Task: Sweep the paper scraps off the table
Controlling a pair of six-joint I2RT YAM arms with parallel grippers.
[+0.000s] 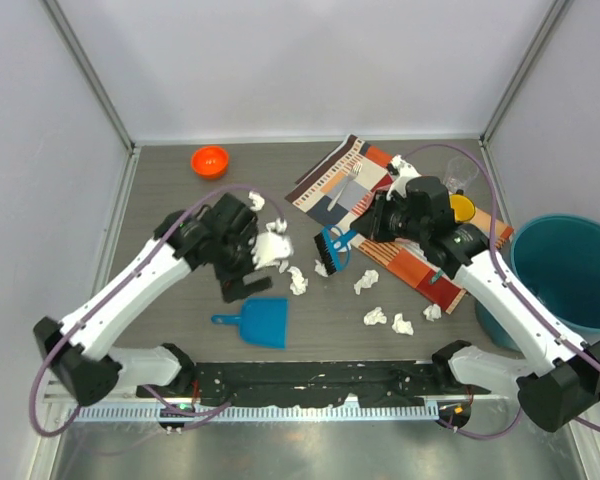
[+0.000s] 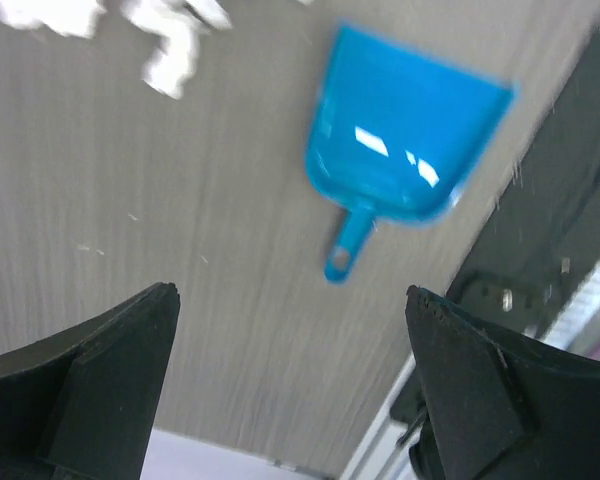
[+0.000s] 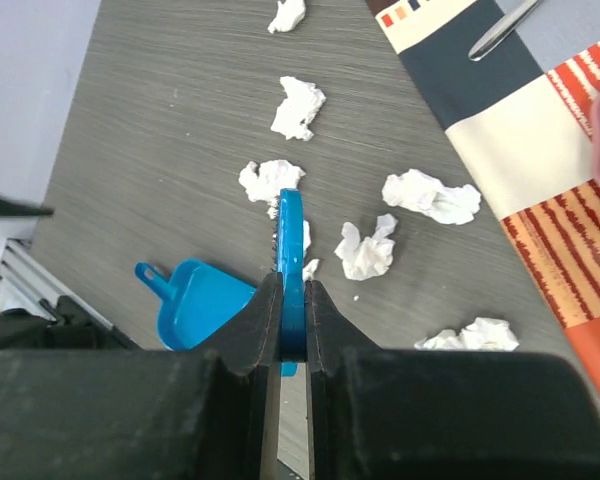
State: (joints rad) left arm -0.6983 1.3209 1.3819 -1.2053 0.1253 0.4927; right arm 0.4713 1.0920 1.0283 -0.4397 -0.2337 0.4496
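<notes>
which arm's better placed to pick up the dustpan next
Left. The left fingers are open and empty, close to the dustpan. The right fingers are shut on the brush, so that arm is probably best kept for sweeping.

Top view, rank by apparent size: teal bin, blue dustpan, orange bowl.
1. The teal bin looks largest, even though the frame edge cuts it off.
2. The blue dustpan, handle included.
3. The orange bowl looks smallest.

1 small orange plastic bowl (image 1: 210, 160) sits at far left, well apart from a striped orange, white and navy patchwork placemat (image 1: 325, 185) lying askew at far right. 1 metal fork (image 1: 348, 188) rests on the mat; 1 clear plastic cup (image 1: 462, 177) stands near its far edge. 1 large round teal bin (image 1: 570, 275) stands at right.
</notes>
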